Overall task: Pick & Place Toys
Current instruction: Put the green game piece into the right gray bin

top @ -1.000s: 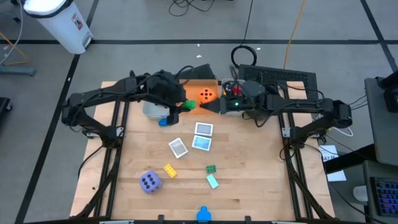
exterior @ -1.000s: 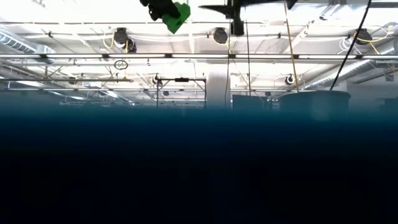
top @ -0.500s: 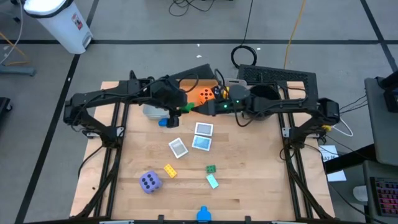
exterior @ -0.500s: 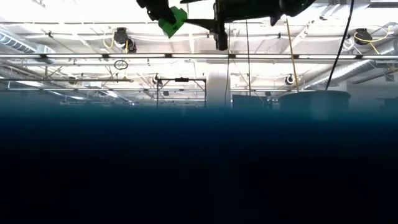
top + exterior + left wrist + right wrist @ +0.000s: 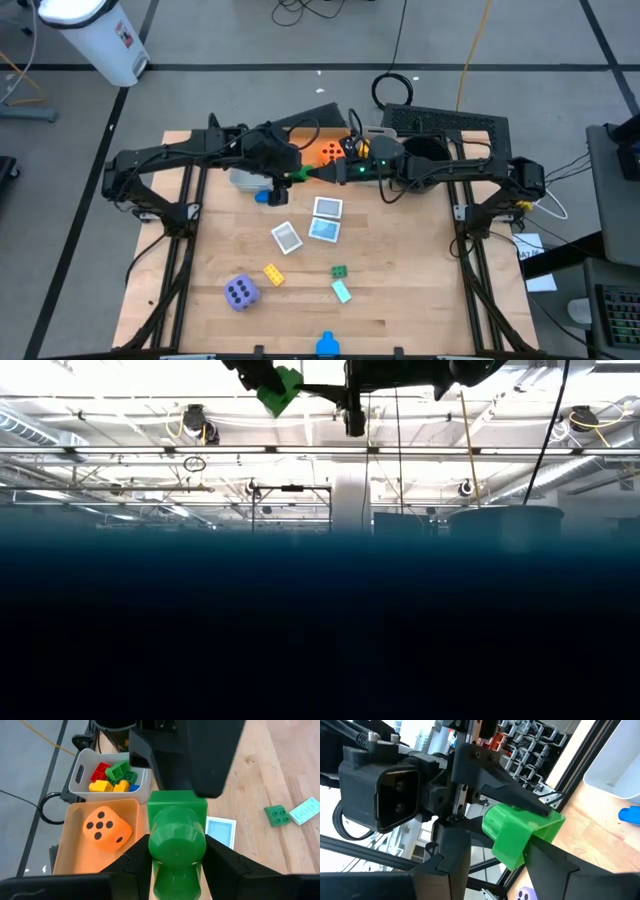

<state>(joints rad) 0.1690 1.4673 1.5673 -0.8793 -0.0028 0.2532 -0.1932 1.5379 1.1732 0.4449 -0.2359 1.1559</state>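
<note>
Both dark arms reach inward from opposite sides and meet above the far middle of the surface, raised well clear of it. The left pincer (image 5: 293, 172) has its two fingers closed on a green brick (image 5: 176, 836), one finger on each side. The right pincer (image 5: 318, 172) points toward the left one, its fingers (image 5: 454, 851) set on either side of the same brick.

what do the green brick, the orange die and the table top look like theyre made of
Green brick: likely hard moulded plastic, glossy, with a crisp round stud catching light.
Orange die: looks like soft foam, matte, with rounded corners and dark pips, no shine.
Table top: pale wood, apparently planks with visible grain and seams, smooth satin finish.
</note>
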